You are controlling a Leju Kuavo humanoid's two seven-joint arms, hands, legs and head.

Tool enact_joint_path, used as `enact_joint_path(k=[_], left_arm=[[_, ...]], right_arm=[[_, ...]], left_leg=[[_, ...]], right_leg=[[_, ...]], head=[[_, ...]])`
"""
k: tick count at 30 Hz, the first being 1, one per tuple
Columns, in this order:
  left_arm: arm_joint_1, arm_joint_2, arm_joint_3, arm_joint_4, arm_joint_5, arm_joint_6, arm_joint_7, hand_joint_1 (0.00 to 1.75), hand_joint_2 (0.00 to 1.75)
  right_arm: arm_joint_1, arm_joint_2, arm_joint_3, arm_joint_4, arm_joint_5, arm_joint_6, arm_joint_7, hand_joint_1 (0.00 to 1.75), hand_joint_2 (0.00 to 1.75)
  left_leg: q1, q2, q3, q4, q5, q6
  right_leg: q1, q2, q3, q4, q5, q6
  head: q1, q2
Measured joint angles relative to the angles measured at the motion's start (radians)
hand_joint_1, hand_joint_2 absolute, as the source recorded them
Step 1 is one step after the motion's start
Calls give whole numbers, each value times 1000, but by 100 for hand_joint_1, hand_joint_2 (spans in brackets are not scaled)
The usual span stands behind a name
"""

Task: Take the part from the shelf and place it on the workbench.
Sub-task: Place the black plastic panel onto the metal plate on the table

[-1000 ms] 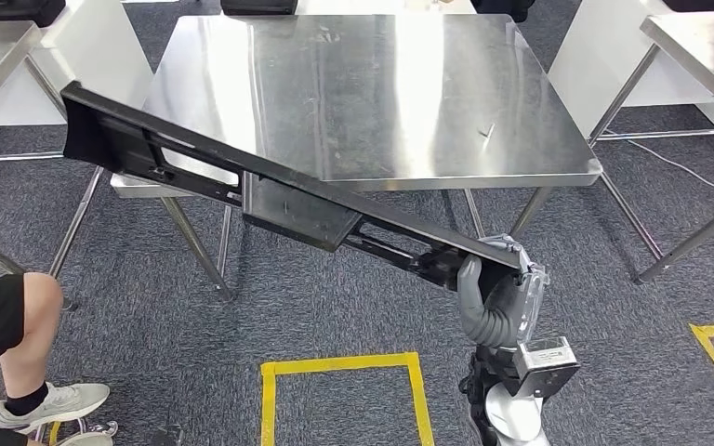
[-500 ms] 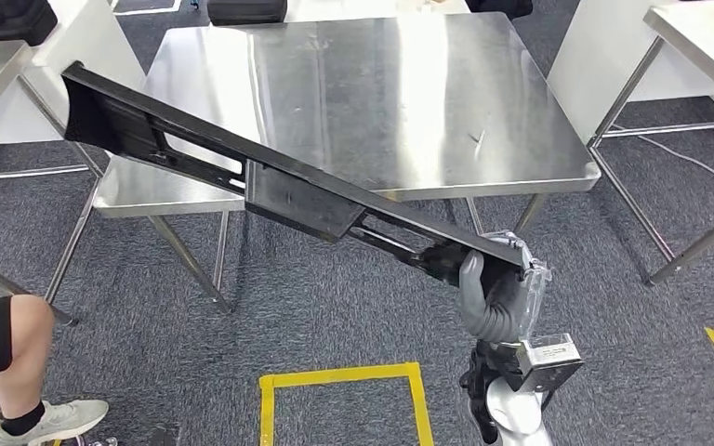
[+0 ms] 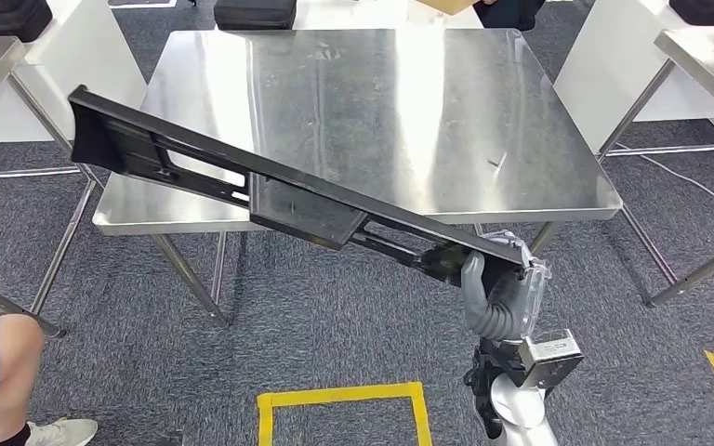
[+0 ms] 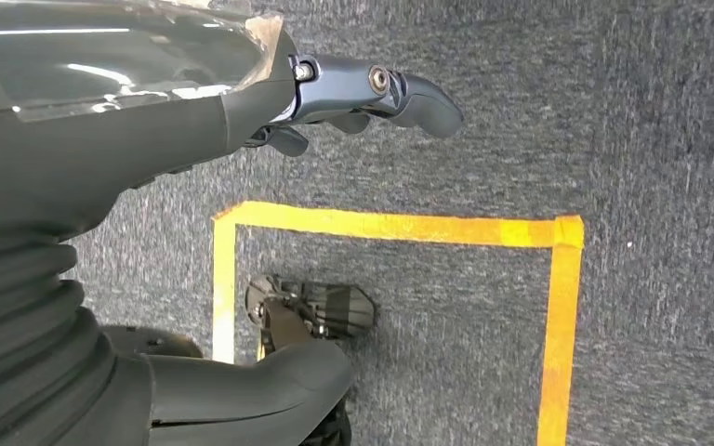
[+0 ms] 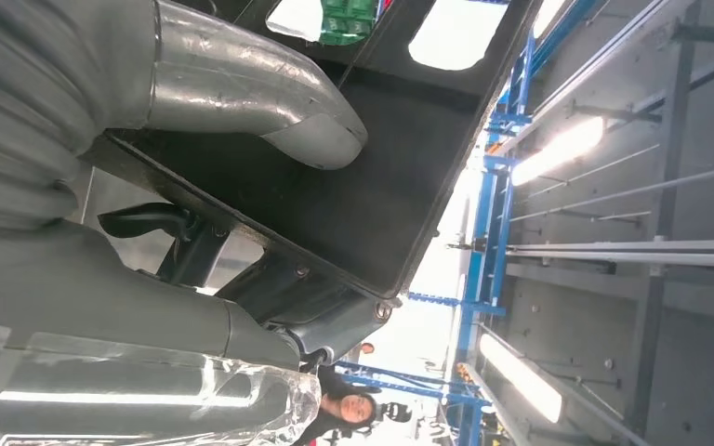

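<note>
right hand: you can see it gripping the near end of the part, thumb curled up over one face and the other fingers behind; in the right wrist view the thumb presses flat on the black panel.
part: a long black frame with cut-outs and a wider plate near its middle. it runs from your right hand up and to the left, tilted, with the far end highest.
part vs counter: the middle stretch crosses over the near left corner of the counter; the far end sticks out past the counter's left edge, and the held end hangs over the floor in front of the counter. you cannot tell from these views whether the part touches the steel top.
left hand: hangs over the carpet with nothing in it; fingers partly curled, not closed on anything.
floor: grey carpet with a yellow tape square just left of your right arm.
person: a knee and shoe at the near left, well apart from the part.
</note>
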Motion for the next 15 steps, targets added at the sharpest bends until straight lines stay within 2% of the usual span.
enact_joint_path(k=[2,3,4,5,6,8,9,11,13,14,15], left_arm=[[-5,0,1,13,2,-2,-4,0,175],[-9,1,1,20,3,-3,-6,0,175],[-13,1,1,27,4,-4,-8,0,175],[-18,2,1,33,6,-3,-10,0,175],[-22,3,1,39,8,-2,-11,0,175],[-32,5,1,51,12,2,-13,0,175],[-37,5,1,56,14,3,-14,0,175],[-45,7,1,66,18,6,-15,0,175],[-47,10,1,77,24,10,-19,0,175],[-47,12,1,82,29,12,-22,0,175],[-48,13,1,87,34,13,-26,0,175]], right_arm=[[0,-5,-4,5,-4,0,-5,175,175],[-1,-7,-6,7,-5,-1,-7,175,175],[-3,-8,-8,10,-7,-1,-9,175,175],[-3,-10,-9,13,-8,-2,-10,175,175],[-3,-11,-10,15,-8,-4,-11,175,175],[-3,-13,-12,17,-8,-8,-13,175,175],[-4,-14,-13,18,-9,-9,-14,175,175],[-7,-14,-15,20,-10,-10,-16,175,175],[-7,-14,-16,25,-12,-10,-18,175,175],[-7,-14,-16,28,-14,-10,-20,175,175],[-7,-15,-17,31,-15,-10,-22,175,175]], left_leg=[[0,-2,21,0,-18,-6],[-1,-3,30,0,-26,-10],[-3,-3,36,0,-33,-15],[-4,-3,39,2,-39,-20],[-6,-2,42,4,-41,-24],[-5,0,31,30,-45,-31],[-3,2,11,64,-50,-36],[4,5,-58,177,-83,-49],[12,6,-135,275,-123,-62],[16,6,-157,285,-124,-66],[20,7,-162,261,-101,-69]], right_leg=[[-4,-3,32,-130,90,21],[-3,-7,46,-184,123,22],[-2,-11,58,-218,147,16],[0,-14,61,-229,157,1],[1,-15,63,-231,154,-13],[-6,-11,75,-234,157,-30],[-10,-10,83,-236,153,-37],[-12,-11,96,-238,143,-51],[-13,-9,106,-238,132,-57],[-14,-7,113,-238,126,-56],[-16,-6,121,-238,119,-53]], head=[[0,0],[0,0],[-1,0],[-1,0],[-2,0],[-2,0],[-2,0],[-3,0],[-3,0],[-3,0],[-3,0]])
